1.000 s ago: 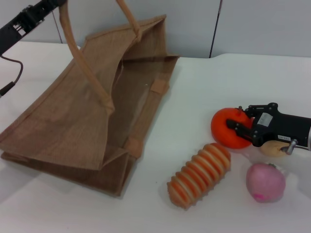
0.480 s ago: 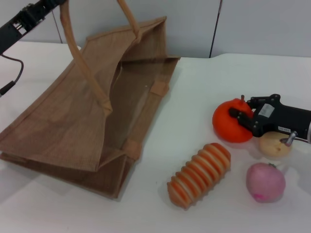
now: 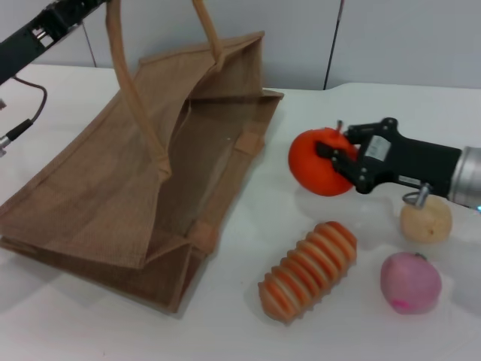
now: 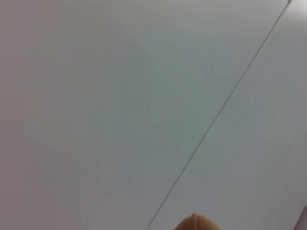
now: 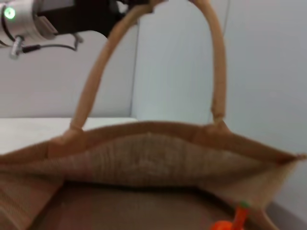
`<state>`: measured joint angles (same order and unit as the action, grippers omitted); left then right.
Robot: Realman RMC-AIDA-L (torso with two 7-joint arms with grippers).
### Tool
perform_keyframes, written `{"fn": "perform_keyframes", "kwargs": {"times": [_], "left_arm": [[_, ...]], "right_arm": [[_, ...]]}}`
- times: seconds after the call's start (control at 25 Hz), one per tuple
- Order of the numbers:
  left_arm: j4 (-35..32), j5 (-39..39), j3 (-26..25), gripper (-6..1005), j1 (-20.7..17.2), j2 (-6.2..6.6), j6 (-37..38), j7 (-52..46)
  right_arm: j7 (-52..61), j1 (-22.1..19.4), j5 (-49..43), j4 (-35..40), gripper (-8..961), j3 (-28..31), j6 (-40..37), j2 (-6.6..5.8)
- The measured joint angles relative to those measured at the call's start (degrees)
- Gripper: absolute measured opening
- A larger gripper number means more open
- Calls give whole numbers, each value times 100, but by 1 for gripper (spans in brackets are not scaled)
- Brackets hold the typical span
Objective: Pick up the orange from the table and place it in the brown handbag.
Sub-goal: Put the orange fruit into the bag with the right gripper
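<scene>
Beside the brown handbag (image 3: 143, 173), right gripper (image 3: 340, 159) holds the orange (image 3: 319, 161) aloft.

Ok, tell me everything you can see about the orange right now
The orange is a bright red-orange, smooth round fruit with a small dark stem on top. The right pincer grips it from its right side, black fingers closed on it, beside the brown handbag and its open mouth. The head view doesn't settle whether it clears the table.

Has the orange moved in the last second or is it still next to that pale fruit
Yes. The orange, held in the right gripper, has moved up and left in the head view, away from the pale fruit and toward the brown handbag.
</scene>
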<state>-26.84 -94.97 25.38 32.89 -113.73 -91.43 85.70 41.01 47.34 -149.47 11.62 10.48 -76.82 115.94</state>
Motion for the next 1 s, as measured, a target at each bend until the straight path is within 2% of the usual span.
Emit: {"fn": "perform_keyframes", "kwargs": {"times": [0.32, 1.0], "left_arm": [[12, 92, 26, 114, 128, -23, -94, -83], [13, 368, 100, 114, 558, -123, -470, -298]], "right_arm": [[-144, 384, -26, -391, 119, -69, 51, 7], [-687, 1007, -141, -1536, 88, -261, 1255, 46]]}}
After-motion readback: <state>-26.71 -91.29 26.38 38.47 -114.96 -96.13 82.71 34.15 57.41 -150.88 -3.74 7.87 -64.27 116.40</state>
